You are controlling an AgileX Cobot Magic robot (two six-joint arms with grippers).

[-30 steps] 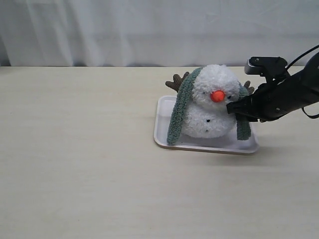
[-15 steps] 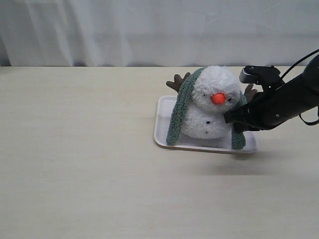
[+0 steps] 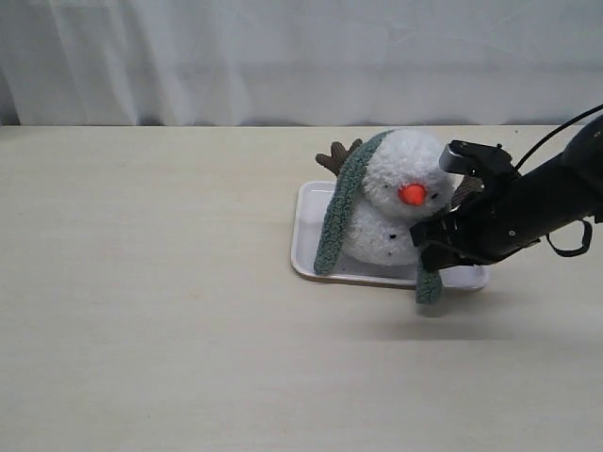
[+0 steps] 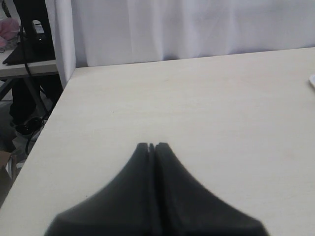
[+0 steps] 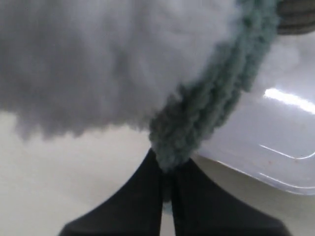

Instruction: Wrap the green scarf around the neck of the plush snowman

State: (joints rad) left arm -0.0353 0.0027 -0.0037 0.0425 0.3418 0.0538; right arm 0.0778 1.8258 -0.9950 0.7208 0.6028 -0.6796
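Green scarf (image 3: 336, 212) drapes the plush snowman (image 3: 400, 160); right jaws pinch it; left jaws closed, empty.

The plush snowman (image 3: 388, 235) is white and fluffy with an orange nose. It sits up in the pale tray (image 3: 306, 252). The green scarf (image 3: 337, 212) goes round behind its head. One end hangs down to the tray. The other end is pinched in the right gripper (image 3: 426, 247) and dangles past the tray's front edge.
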